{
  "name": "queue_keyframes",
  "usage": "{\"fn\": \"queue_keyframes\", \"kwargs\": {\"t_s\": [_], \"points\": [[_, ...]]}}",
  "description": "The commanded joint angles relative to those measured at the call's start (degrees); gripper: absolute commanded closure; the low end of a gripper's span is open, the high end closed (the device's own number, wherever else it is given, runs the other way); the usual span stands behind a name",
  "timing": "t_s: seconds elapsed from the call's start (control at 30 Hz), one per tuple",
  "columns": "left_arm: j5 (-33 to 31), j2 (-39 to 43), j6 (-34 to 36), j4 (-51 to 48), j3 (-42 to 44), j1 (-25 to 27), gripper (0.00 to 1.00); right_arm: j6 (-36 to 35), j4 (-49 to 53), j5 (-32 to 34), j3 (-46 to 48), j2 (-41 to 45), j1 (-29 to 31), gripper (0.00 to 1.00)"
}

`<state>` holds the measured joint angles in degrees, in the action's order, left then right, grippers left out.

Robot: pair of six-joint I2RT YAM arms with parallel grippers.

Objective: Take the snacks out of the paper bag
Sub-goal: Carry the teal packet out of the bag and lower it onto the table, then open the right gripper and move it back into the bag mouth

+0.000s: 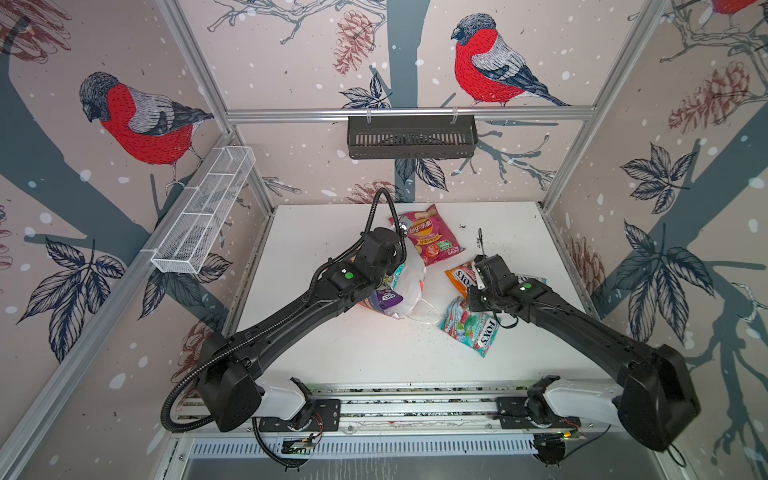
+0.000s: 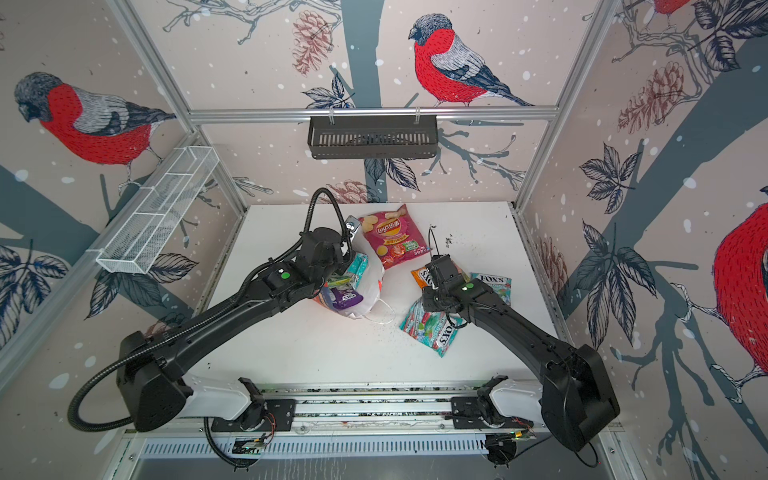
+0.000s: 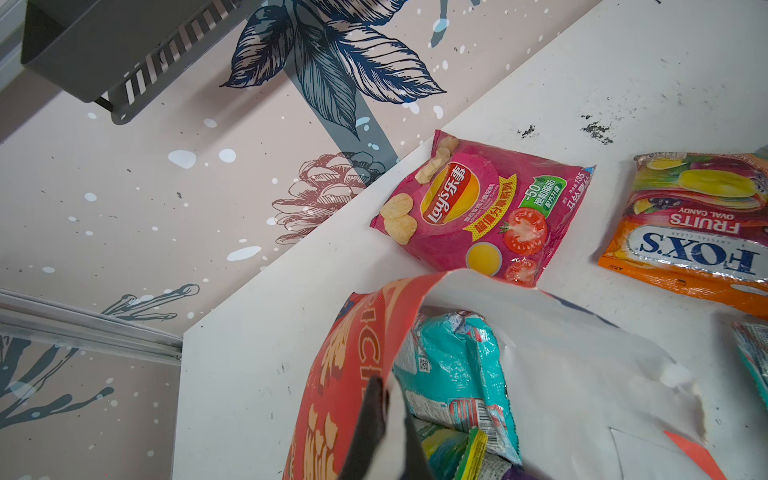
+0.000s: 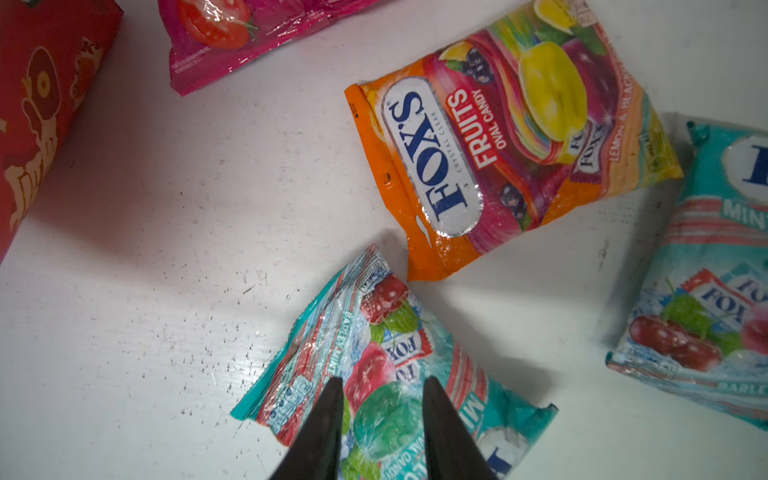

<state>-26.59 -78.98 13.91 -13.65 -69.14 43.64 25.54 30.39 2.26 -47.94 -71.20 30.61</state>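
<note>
Pinching the rim of the floppy paper bag (image 3: 345, 374) near the table's (image 1: 374, 353) middle, the left gripper (image 3: 388, 401) holds it while the right gripper (image 4: 383, 384) hangs spread over a teal pack (image 4: 324, 332); the packs (image 3: 449, 374) inside look light and slick, best pinched by a seam.

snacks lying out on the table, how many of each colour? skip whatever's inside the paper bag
pink Lay's chip bag: 1
orange FOX'S fruits pack: 1
teal FOX'S mint packs: 2
total: 4
not counted: packs inside the red paper bag
</note>
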Motion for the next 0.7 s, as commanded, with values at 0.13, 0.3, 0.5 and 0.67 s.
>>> {"fn": "queue_keyframes", "kwargs": {"t_s": [0.13, 0.3, 0.5, 0.67], "points": [[0.39, 0.05, 0.15, 3.33, -0.36, -0.09, 1.0, 0.27, -4.45, -1.66, 1.27, 2.25, -1.24, 0.6], [-0.6, -0.8, -0.09, 2.52, -1.41, 0.07, 1.0, 1.5, -8.92, -2.81, 1.95, 6.36, -1.34, 0.59], [-0.5, -1.44, -0.29, 2.16, -2.15, 0.13, 1.0, 5.49, -30.31, -18.58, 8.38, 15.87, -1.27, 0.59], [0.01, -2.21, -0.8, 1.29, -3.59, 0.2, 1.0, 7.89, -38.73, -25.11, 9.9, 16.18, 0.09, 0.59]]}}
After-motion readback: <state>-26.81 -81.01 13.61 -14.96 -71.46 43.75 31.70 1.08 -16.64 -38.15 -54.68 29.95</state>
